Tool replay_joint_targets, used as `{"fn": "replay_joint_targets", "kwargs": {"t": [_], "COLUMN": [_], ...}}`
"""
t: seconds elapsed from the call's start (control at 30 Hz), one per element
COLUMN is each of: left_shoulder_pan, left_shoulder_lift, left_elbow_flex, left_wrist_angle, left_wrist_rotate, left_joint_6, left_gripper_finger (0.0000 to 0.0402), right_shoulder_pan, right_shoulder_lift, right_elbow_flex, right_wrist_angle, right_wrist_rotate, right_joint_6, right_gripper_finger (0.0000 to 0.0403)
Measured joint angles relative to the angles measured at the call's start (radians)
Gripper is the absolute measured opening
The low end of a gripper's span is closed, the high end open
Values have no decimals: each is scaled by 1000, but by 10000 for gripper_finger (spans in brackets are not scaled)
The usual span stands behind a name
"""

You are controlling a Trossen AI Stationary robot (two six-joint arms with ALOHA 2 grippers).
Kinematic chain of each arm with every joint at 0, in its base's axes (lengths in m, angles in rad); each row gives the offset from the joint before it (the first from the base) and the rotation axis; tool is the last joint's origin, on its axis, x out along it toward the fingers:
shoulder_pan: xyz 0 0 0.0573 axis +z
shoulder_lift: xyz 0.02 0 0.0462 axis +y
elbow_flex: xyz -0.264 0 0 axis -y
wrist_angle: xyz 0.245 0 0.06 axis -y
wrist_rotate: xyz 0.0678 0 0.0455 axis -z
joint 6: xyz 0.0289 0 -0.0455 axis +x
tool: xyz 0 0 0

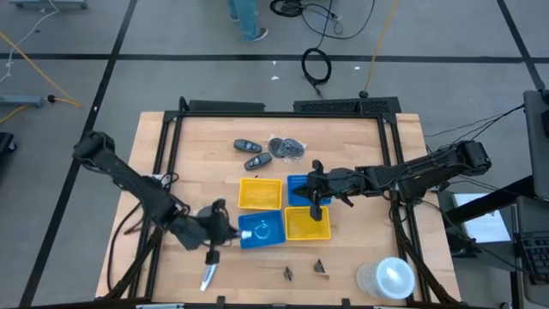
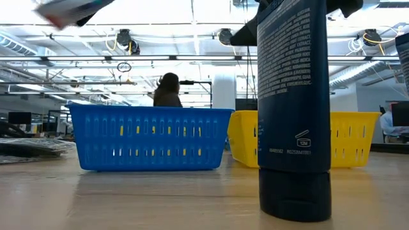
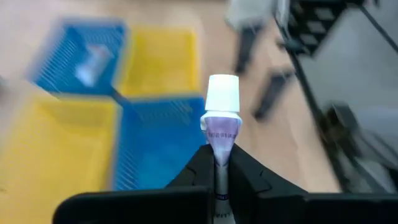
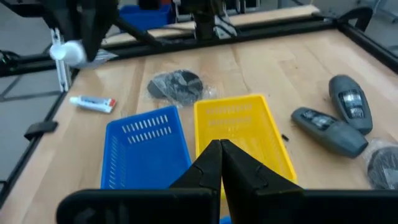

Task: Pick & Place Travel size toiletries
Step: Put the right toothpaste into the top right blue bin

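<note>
**One tube gripped, one on the tabletop**

One white tube sits clamped between the left hand's fingers, cap outward, above the near blue basket's left edge. The second tube lies on the bare tabletop — near the front edge, left of the baskets. The right hand hangs closed and empty over the far blue basket, beside the yellow basket.

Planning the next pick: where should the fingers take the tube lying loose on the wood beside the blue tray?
Take the loose tube across the middle of its body, coming straight down. It lies flat on the bare table with free wood along both long sides, so the fingers can straddle its narrow width; the cap end looks likelier to slip.
</note>
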Motion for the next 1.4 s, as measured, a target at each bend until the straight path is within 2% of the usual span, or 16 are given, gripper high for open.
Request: {"fn": "replay_joint_targets", "kwargs": {"t": [0.17,0.3,0.5,0.7,0.83,1.0,1.2,1.4], "left_shoulder_pan": [74,148,244,316,352,383,401,407], "left_shoulder_lift": [-27,-26,-22,-11,19,60,104,104], "left_elbow_flex": [1,1,2,2,2,2,2,2], "left_wrist_angle": [110,209,273,379,445,505,589,627], "left_wrist_rotate": [-137,-139,-137,-24,32,73,127,135], "left_joint_6": [172,287,327,394,420,422,446,459], "left_gripper_finger": [10,17,8,13,6,20,5,23], "right_shoulder_pan": [0,0,0,0,0,0,0,0], "right_shoulder_lift": [0,0,0,0,0,0,0,0], "right_elbow_flex": [0,0,0,0,0,0,0,0], "right_wrist_angle": [112,206,293,362,400,415,415,415], "right_wrist_rotate": [0,-2,-29,-27,-27,-26,-27,-26], "right_joint_6": [-66,-122,-195,-220,-255,-258,-256,-255], "right_gripper_finger": [6,23,81,144,168,175,168,165]}}
